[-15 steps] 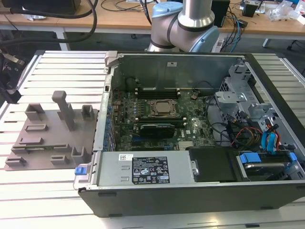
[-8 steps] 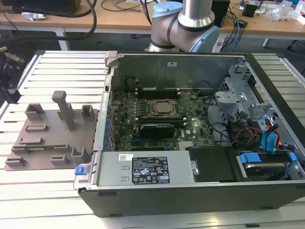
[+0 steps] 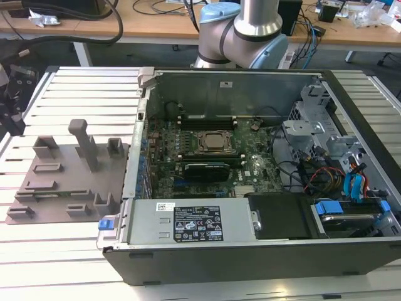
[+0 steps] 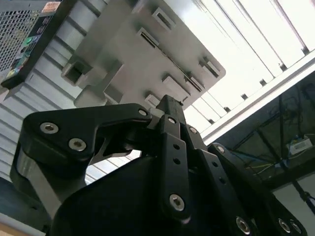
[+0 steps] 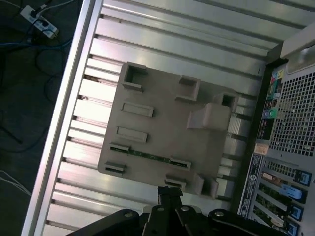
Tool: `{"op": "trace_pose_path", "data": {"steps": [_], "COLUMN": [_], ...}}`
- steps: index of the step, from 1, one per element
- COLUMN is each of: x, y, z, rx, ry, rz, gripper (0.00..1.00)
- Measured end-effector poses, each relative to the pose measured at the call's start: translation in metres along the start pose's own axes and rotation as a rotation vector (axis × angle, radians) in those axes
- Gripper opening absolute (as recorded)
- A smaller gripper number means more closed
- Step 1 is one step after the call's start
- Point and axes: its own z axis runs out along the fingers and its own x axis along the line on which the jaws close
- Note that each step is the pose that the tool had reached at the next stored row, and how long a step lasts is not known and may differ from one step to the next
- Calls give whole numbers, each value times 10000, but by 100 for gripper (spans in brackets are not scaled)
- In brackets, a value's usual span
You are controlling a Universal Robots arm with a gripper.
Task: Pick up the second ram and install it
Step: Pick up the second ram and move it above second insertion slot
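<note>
Ram is seen in the first wrist view, seated on edge in a slot of the grey holder plate. It runs along the plate edge nearest the gripper. Its thin green top edge is exposed between two small end blocks. Not lifted yet.

Gripper is held over that same plate edge, near the ram's middle and apart from it. How high it sits above the plate cannot be judged. In both wrist views the fingers are seen closed on each other, with nothing clamped between them.

In the exterior view the plate is laid flat on the slatted tabletop, between the tabletop edge at the exterior view's left and the open case. Several upright grey blocks are carried on the plate, one taller than the rest.

The case is laid on its side with the cover off, and takes up the tabletop's middle and the exterior view's right. The motherboard is exposed inside, with the CPU socket near its middle. Long slot banks are seen on both sides of the socket, but whether a stick is fitted there cannot be told. The arm is seen behind the case, at the tabletop's far edge.
</note>
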Motion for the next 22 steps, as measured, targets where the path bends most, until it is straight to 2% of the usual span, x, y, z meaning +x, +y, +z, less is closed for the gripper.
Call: {"op": "trace_pose_path", "data": {"steps": [2, 5, 9, 11, 14, 17, 22], "x": [0, 0, 0, 0, 0, 0, 0], "y": [0, 0, 0, 0, 0, 0, 0], "z": [0, 0, 0, 0, 0, 0, 0], "rx": [-12, -22, -43, -47, -63, -72, -93], "ry": [12, 21, 43, 47, 63, 71, 94], "rz": [-574, -1022, -2014, -2222, -2984, -3370, -4376], "gripper": [10, 10, 10, 10, 10, 10, 10]}}
